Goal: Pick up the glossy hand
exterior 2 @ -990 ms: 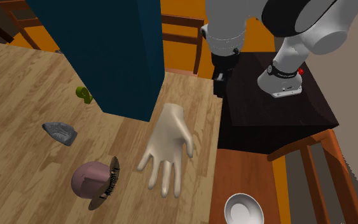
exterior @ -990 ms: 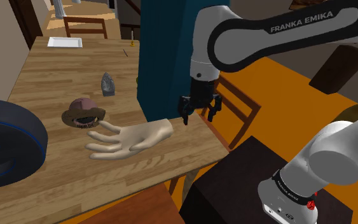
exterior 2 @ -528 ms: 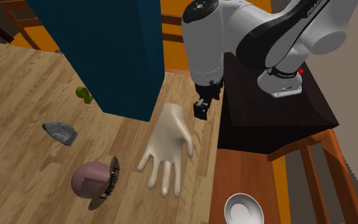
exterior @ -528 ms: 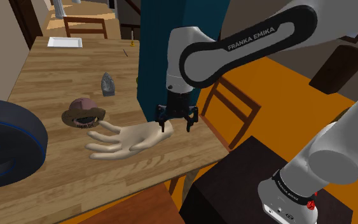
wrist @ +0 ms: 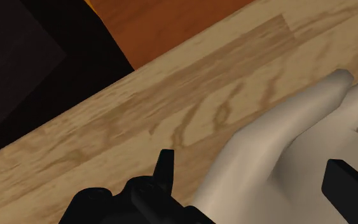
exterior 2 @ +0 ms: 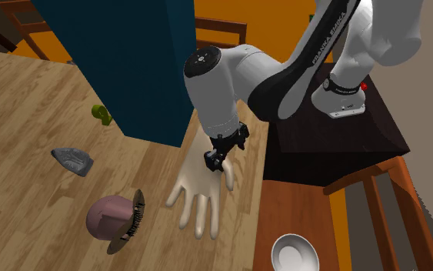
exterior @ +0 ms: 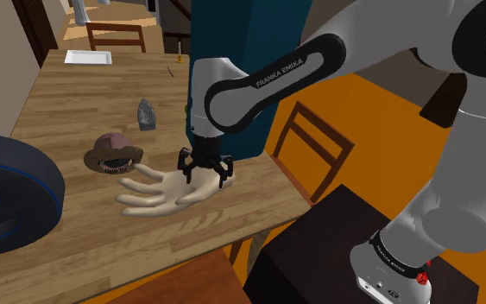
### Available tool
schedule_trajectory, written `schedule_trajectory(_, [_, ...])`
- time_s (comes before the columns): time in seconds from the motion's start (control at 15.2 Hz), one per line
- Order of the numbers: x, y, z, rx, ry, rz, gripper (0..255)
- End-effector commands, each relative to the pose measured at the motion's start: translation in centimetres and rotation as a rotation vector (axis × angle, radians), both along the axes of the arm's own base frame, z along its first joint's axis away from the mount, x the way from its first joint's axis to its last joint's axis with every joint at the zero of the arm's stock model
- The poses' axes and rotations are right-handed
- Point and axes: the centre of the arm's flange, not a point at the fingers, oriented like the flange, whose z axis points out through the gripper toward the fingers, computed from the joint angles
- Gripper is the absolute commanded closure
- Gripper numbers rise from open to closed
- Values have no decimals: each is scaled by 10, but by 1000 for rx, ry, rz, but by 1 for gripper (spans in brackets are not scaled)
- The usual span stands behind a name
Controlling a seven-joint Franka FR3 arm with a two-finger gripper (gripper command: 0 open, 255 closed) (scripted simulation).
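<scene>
A pale beige, glossy mannequin hand (exterior: 157, 193) lies flat on the wooden table (exterior: 68, 95), fingers spread toward the shoulder view's left. My black gripper (exterior: 204, 173) hangs open just above its palm, pointing down. From the second exterior view the gripper (exterior 2: 221, 155) sits over the hand (exterior 2: 199, 192) near the thumb side. In the wrist view the hand (wrist: 273, 140) lies between my two fingertips (wrist: 165, 167), which stand apart and do not clasp it.
A brown hat (exterior: 111, 154) lies just beyond the hand's fingers, a small grey iron (exterior: 146, 113) farther back. A tall dark-blue cabinet (exterior: 232, 52) rises right behind the arm. A black ring-shaped object (exterior: 8, 190) is at the left, a white bowl (exterior 2: 295, 252) on a chair.
The arm has swung from beyond the table's edge by the stand to over the hand, and lowered toward its palm. The jaws stayed open.
</scene>
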Motion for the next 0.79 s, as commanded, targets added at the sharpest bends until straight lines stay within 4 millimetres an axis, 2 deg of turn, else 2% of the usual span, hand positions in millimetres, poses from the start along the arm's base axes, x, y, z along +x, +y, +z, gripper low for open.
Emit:
schedule_trajectory(0.0, [9,7,-15,0,2,-36,0])
schedule_trajectory(0.46, [9,7,-55,0,2,-36,0])
schedule_trajectory(0.59, [9,7,-55,0,2,-36,0])
schedule_trajectory(0.66, [9,7,-55,0,2,-36,255])
schedule_trajectory(0.73, [8,7,-55,0,2,-36,255])
